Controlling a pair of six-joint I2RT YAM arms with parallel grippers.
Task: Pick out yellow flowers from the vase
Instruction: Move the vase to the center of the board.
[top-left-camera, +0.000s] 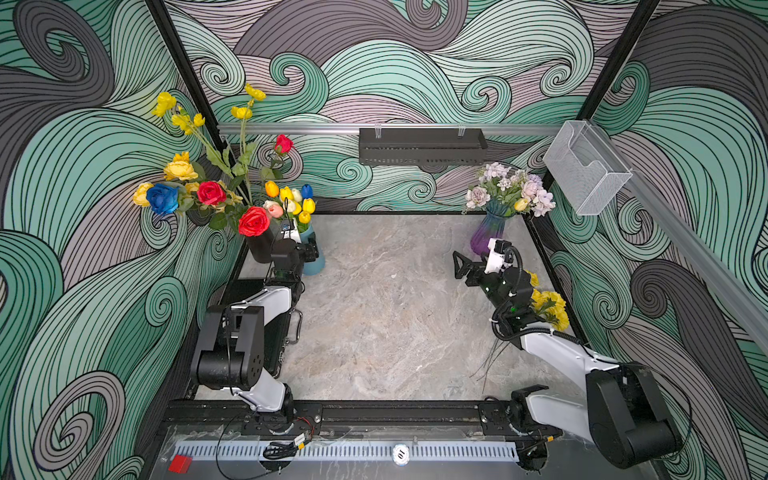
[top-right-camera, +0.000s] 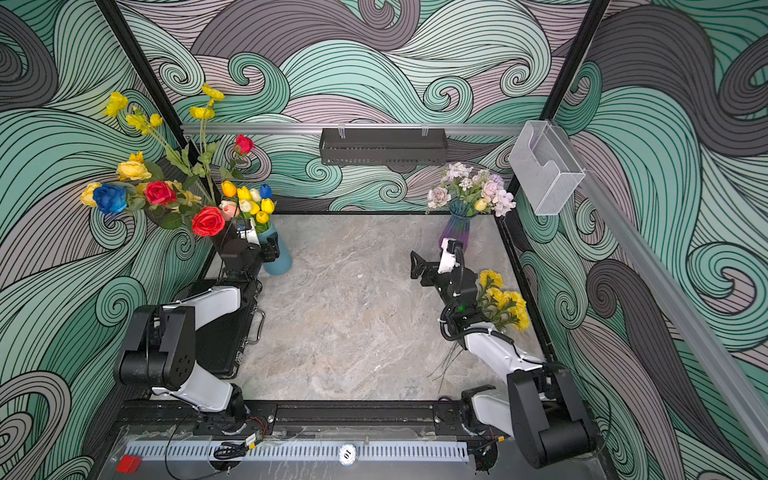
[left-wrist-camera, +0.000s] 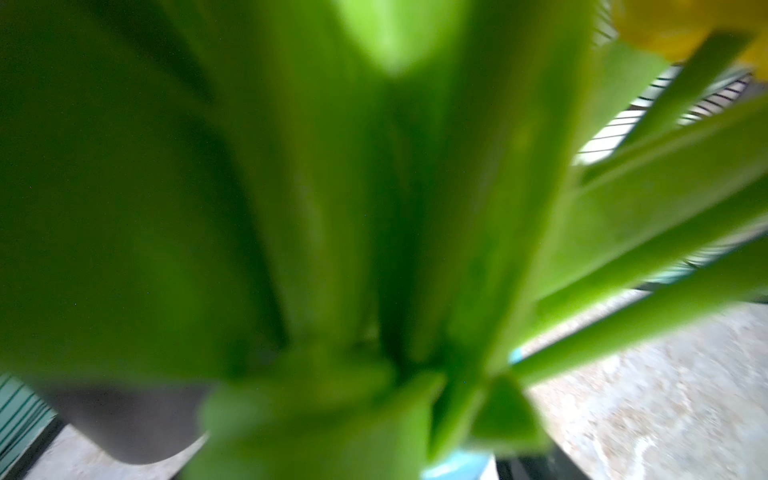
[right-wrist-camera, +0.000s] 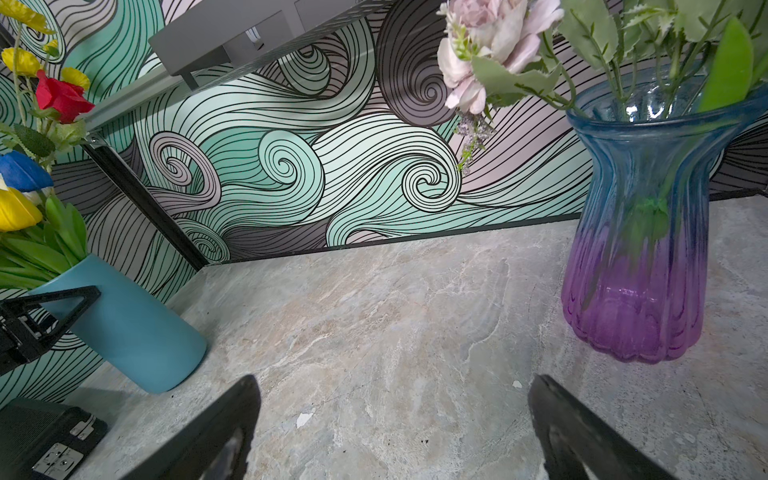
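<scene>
In the upper-left corner of the grey marble tabletop (top-left-camera: 374, 324) the left gripper (top-left-camera: 306, 246), whose opening I cannot tell, sits among yellow tulips (top-left-camera: 308, 205) in the blue cylindrical vase (top-left-camera: 313, 268); the right gripper (right-wrist-camera: 392, 386) hangs spread near the purple glass vase, ruffled yellow pom-pom flowers (top-left-camera: 550, 305) along the right edge

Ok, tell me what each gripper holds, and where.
Right gripper: nothing, open. Left gripper: among the tulip stems at the blue vase; hold cannot be told.

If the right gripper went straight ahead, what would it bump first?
Probably nothing soon: the right gripper points over the bare table, between the blue vase and the purple glass vase. The swirly back wall looks like the first thing ahead, though its tilt toward the table is hard to judge.
</scene>
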